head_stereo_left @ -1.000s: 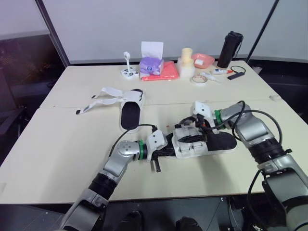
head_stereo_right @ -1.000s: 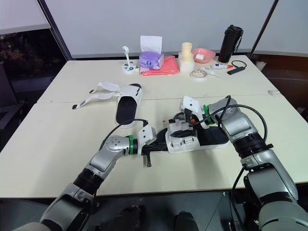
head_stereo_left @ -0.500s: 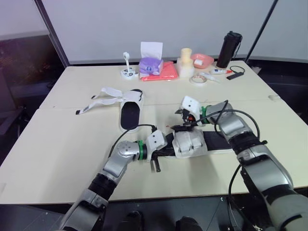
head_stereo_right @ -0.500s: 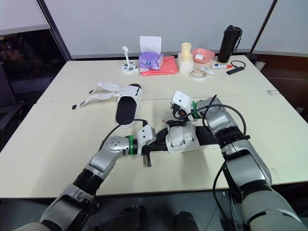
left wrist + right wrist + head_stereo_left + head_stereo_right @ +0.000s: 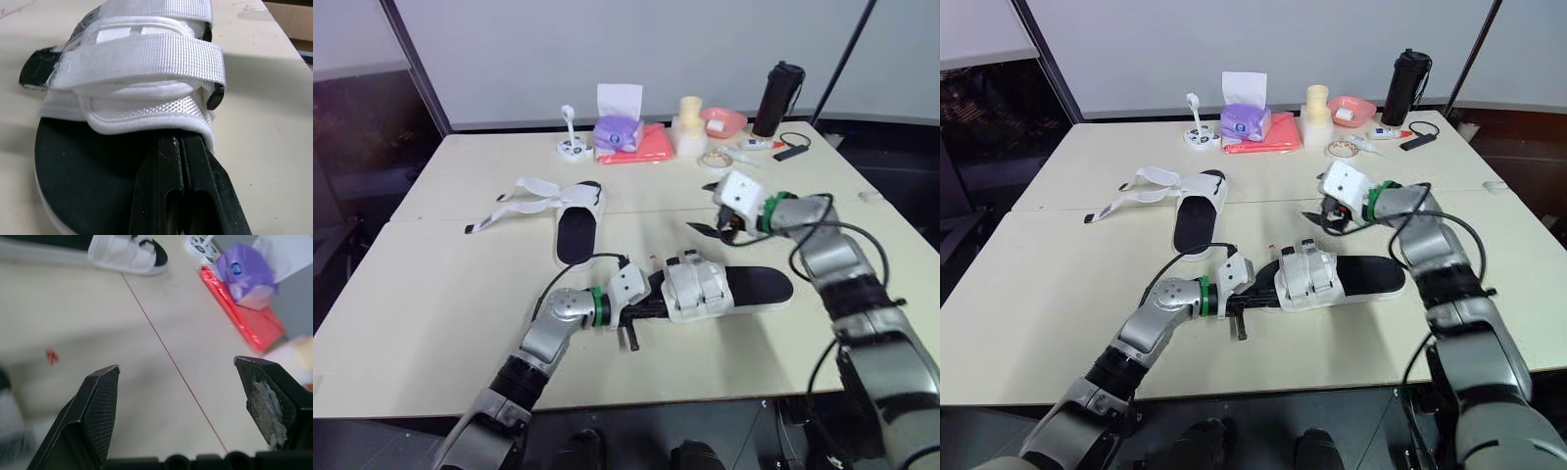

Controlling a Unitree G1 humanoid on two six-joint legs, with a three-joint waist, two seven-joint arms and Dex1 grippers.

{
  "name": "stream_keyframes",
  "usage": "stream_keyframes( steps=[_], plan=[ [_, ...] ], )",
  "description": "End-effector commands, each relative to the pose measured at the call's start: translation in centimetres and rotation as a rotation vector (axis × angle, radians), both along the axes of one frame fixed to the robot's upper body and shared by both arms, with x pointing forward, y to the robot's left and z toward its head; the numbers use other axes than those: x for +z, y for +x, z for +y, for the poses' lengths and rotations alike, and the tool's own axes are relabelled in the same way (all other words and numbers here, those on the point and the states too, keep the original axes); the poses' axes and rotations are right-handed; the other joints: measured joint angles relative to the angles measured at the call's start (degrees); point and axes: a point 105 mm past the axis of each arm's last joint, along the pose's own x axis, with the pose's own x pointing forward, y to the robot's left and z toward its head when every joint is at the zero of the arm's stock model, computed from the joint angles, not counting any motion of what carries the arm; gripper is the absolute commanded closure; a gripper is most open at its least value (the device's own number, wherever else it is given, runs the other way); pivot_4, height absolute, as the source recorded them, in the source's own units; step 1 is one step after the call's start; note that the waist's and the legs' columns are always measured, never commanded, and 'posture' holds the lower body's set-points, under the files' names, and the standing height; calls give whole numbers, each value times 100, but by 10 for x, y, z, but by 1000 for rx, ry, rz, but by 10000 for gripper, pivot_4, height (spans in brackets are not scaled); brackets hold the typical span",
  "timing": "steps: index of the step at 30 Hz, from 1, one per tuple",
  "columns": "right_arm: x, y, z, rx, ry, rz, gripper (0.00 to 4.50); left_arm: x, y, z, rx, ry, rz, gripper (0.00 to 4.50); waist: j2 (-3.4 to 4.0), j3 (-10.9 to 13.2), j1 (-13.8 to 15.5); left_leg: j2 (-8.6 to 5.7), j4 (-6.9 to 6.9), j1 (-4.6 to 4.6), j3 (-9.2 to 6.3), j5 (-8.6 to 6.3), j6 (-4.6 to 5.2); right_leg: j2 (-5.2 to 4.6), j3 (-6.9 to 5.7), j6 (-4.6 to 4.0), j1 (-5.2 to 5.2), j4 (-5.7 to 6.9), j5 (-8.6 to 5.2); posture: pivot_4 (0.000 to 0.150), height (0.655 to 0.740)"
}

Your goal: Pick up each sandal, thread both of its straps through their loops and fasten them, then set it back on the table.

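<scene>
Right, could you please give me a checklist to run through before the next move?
1. Near sandal straps fastened: ok, both lie closed.
2. Near sandal down on the table: ok.
3. Left gripper off it: not ok, shut on its sole.
4. Right gripper free: ok, open and empty above the table.
5. Far sandal fastened: not ok, loose straps.
</scene>
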Motion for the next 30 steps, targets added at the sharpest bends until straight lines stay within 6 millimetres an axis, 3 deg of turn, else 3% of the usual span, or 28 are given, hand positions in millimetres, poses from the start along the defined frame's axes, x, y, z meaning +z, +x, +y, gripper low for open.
stream_keyframes(
  steps=[1,4,9,14,18,24,29,30],
  plan=[
    [16,-17,-15,24,-137,-171,4612,24,2,14,24,-45,-16,45000,6,5,-43,0,0,-2,1,0,0,0,1,0,-3,1,0,1500,7400],
    [11,-27,-26,36,-213,-206,4612,39,1,22,27,-65,-27,45000,20,14,-118,2,-3,-2,6,0,1,0,6,0,-7,2,0,1500,7400],
    [0,-48,-28,113,-291,-246,4612,60,-5,40,43,-104,-21,45000,21,17,-116,6,-13,-2,11,1,1,1,12,-1,-15,3,0,1500,7400],
    [-26,-72,-14,270,-339,-231,4612,72,-6,57,75,-105,-20,45000,22,20,-83,6,-10,-2,10,1,1,0,12,-1,-10,1,-1,1500,7400],
    [-38,-76,-6,381,-411,-255,4612,75,-4,63,93,-90,-32,45000,23,21,-84,6,1,1,10,1,1,0,13,-1,-1,1,-1,1500,7400],
    [-37,-74,21,531,-428,-382,4612,76,0,68,124,-92,-45,45000,22,22,-112,7,-7,2,10,1,0,2,14,-2,-6,1,-1,1500,7400],
    [-41,-66,59,650,-419,-462,4612,75,4,76,174,-90,-52,45000,22,22,-121,8,-18,2,10,9,-13,4,18,-3,-16,5,-1,1500,7400],
    [-42,-65,64,665,-420,-469,6906,75,4,78,181,-90,-55,45000,22,22,-115,7,-20,2,9,10,-14,4,17,-3,-16,5,-1,1500,7400]
  ],
)
